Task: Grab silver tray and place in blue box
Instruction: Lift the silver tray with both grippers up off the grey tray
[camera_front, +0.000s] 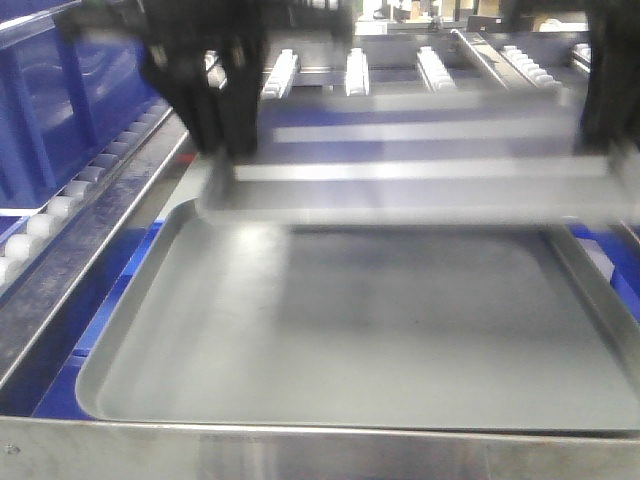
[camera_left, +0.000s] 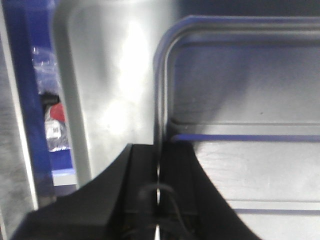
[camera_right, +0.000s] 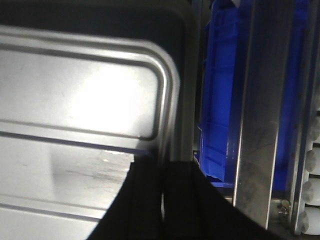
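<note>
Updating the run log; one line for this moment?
left end effector: shut on silver tray | right end effector: shut on silver tray | silver tray: held above grey tray

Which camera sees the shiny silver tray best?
The right wrist view: the silver tray looks sharp there, with its rounded corner, rim and ribs clear. The front view shows most of its width, but smeared by blur. The left wrist view shows another corner, softer.

The right gripper (camera_right: 162, 172) clamps the silver tray (camera_right: 75, 100) by its rim beside a rounded corner. A blue crate (camera_right: 220, 100) and a metal rail (camera_right: 260, 100) lie past that rim.
</note>
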